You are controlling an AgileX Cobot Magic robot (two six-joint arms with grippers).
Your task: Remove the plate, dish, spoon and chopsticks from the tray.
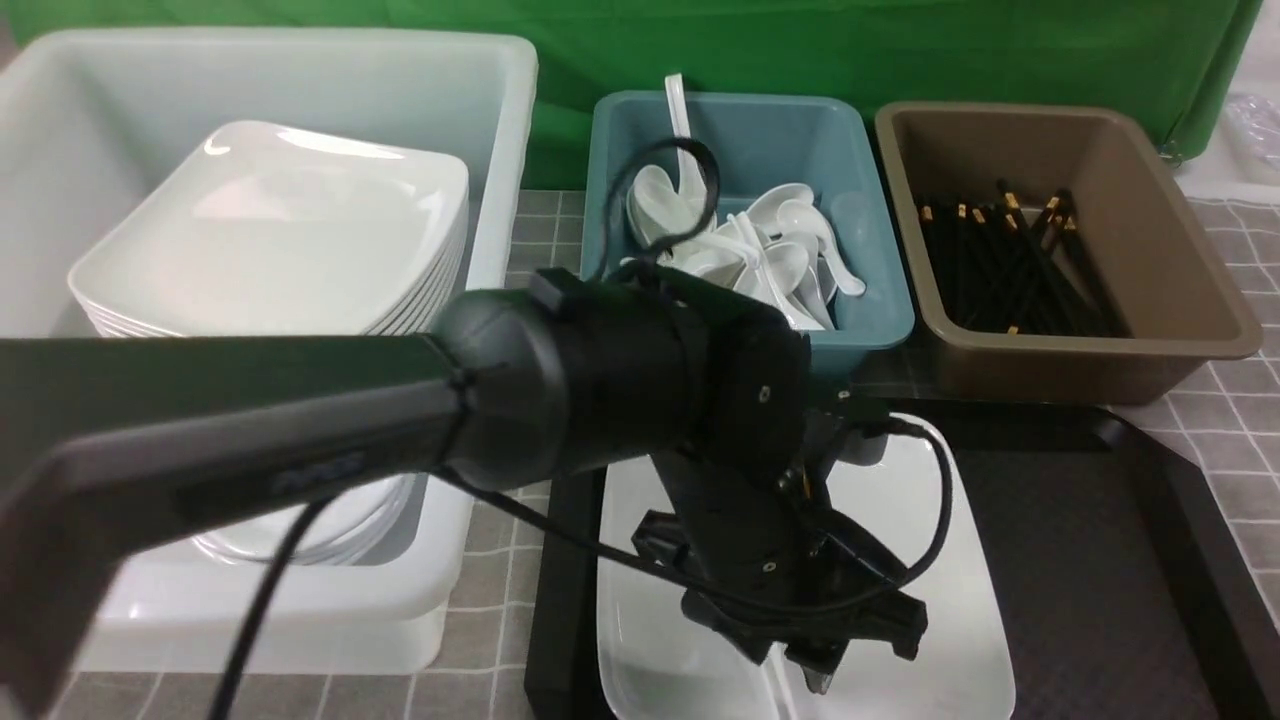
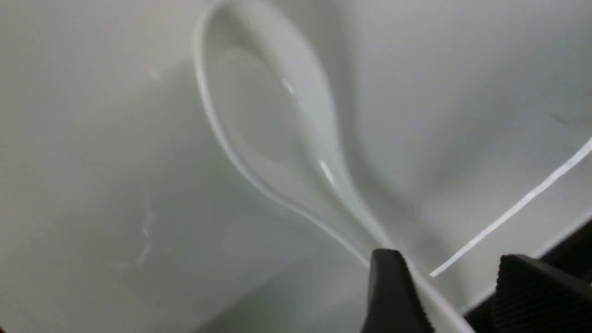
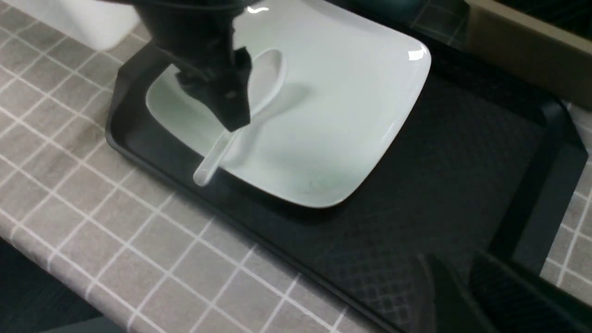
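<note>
Straddling spoon (image 3: 266,76) handle on plate (image 3: 347,115), left jaws apart; tray (image 3: 439,185) beneath.

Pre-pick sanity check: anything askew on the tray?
The spoon lies on the plate with its handle poking past the plate's rim over the tray. Nothing looks spilled or broken.

We see a bench (image 1: 1230,420) with a grey surface crossed by white grid lines. Four things rest directly on it. A large white bin (image 1: 480,120) stands at the left, a teal bin (image 1: 870,330) mid-rear, and a brown bin (image 1: 1180,350) just to its right. The black tray (image 1: 1100,560) lies just in front of those two.
</note>
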